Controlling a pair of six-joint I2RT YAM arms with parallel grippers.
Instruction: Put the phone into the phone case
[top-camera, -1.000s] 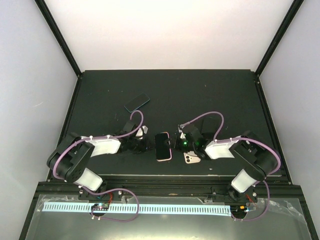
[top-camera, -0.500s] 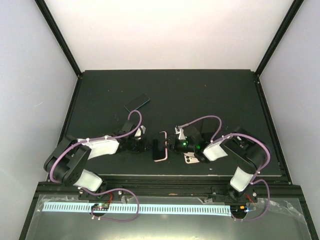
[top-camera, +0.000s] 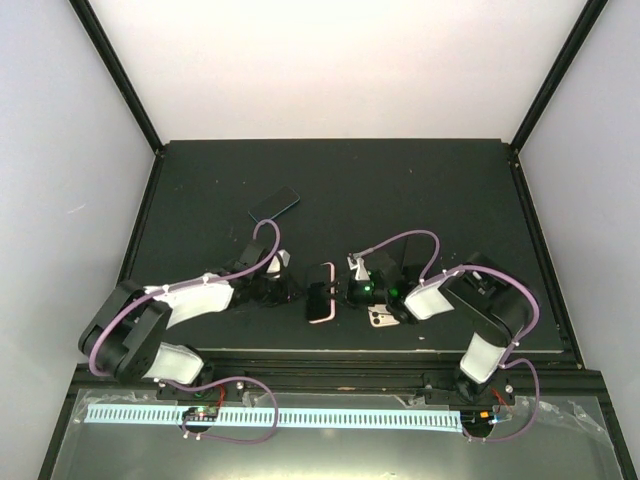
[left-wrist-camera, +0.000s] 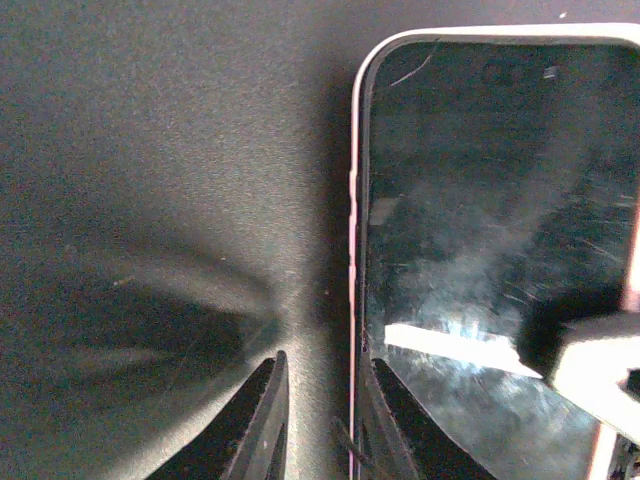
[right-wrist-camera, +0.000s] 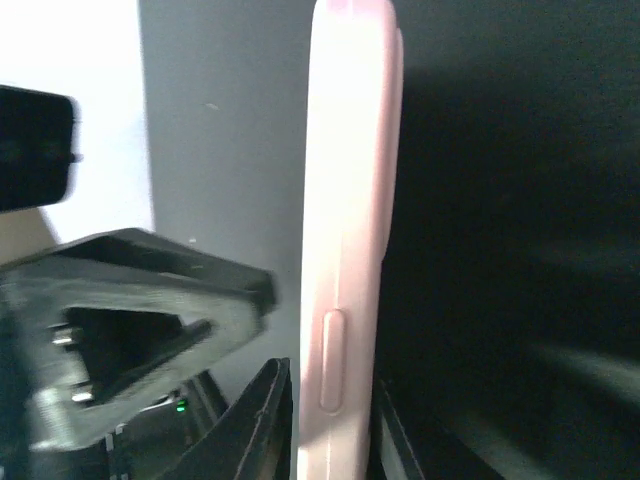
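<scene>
A black-screened phone in a pink case (top-camera: 320, 292) stands tilted up on its long edge between my two grippers. In the left wrist view its screen (left-wrist-camera: 480, 200) faces the camera. My left gripper (top-camera: 297, 291) (left-wrist-camera: 325, 420) straddles the phone's long edge, jaws a little apart. One finger lies over the screen, and the other stands off the edge over the table. My right gripper (top-camera: 345, 290) (right-wrist-camera: 330, 420) is shut on the pink case's side edge (right-wrist-camera: 345, 200), which has a side button.
A white phone, back up with its camera lenses showing (top-camera: 380, 318), lies beside my right gripper near the front edge. A dark flat phone or case (top-camera: 274, 204) lies at the back left. The black table (top-camera: 450, 200) has a raised frame and white walls.
The phone has tipped from lying flat to standing on its edge, and only the right gripper has moved in, while the left one has drawn back slightly. Over the last half second it has hardly moved.
</scene>
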